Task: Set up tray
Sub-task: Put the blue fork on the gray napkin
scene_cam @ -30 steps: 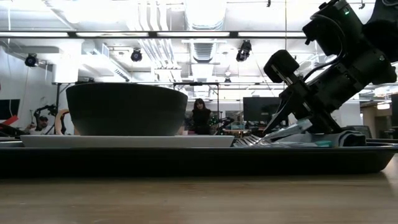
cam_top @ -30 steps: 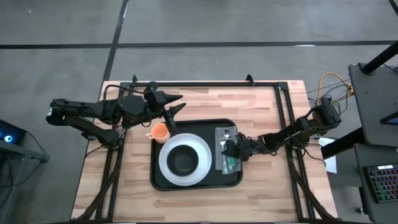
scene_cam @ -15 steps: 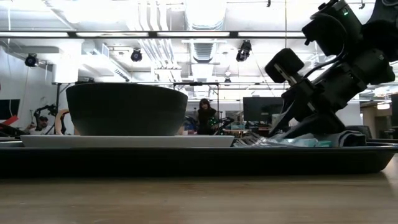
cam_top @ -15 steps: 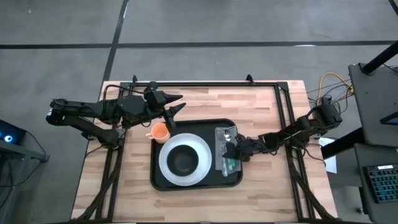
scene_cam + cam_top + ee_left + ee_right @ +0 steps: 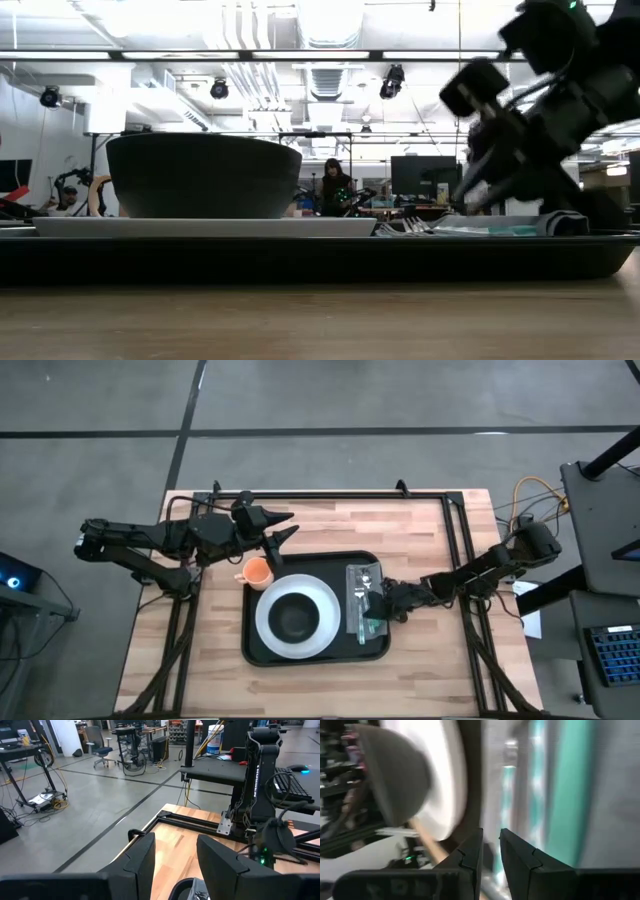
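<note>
The black tray (image 5: 330,653) lies mid-table. On it rests a white plate (image 5: 268,622) carrying a dark bowl (image 5: 295,617), with a grey napkin (image 5: 352,625) to the right of the plate. Cutlery with teal handles (image 5: 364,590) lies flat on the napkin. An orange cup (image 5: 257,571) stands in the tray's far left corner. My right gripper (image 5: 378,603) hovers just above the napkin's right side, slanting down, its fingers (image 5: 470,852) a narrow gap apart with nothing between them. My left gripper (image 5: 290,525) waits open, raised beyond the cup.
Black frame rails (image 5: 330,497) run along the table's far edge and both sides. Bare wood (image 5: 300,685) lies in front of the tray. In the low view the bowl (image 5: 205,175) looms at left, and a person (image 5: 335,185) sits far back in the room.
My right gripper has risen off the napkin and drawn back a little toward the table's right edge, tipping less steeply. A piece of cutlery that was tilted up now lies flat on the napkin.
</note>
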You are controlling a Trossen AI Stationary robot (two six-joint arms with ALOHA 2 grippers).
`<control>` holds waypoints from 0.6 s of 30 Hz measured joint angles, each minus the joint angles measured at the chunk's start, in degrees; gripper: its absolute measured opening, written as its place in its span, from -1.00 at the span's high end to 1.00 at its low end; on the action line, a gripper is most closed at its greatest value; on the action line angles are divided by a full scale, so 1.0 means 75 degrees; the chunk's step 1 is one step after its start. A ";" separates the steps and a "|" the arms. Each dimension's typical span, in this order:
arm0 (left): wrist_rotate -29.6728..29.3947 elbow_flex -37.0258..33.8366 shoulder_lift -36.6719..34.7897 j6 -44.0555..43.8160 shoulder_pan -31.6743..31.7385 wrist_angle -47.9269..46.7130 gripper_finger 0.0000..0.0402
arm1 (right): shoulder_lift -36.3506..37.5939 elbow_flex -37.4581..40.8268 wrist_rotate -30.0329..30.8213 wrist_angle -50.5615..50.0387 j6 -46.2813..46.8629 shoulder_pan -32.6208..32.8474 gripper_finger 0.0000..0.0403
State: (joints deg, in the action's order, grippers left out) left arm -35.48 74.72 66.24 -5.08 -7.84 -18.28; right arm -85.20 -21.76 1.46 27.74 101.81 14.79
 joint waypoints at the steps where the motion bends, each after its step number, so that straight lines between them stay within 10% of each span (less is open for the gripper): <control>1: 0.0000 0.0000 -0.0001 0.0000 0.0000 0.0000 0.37 | 0.0114 -0.0006 0.0018 0.0011 -0.0011 0.0005 0.72; 8: -0.0003 0.0000 0.0000 0.0000 0.0003 0.0001 0.37 | 0.0658 -0.0369 0.0280 -0.0209 -0.0749 -0.0010 0.72; 18: -0.0009 -0.0012 0.0003 0.0000 0.0009 0.0003 0.37 | 0.0308 -0.2346 0.0993 -0.4410 -0.2965 -0.0314 0.81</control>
State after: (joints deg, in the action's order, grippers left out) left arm -35.55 74.63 66.26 -5.08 -7.77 -18.26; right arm -82.89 -39.36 8.91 -5.34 79.57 12.44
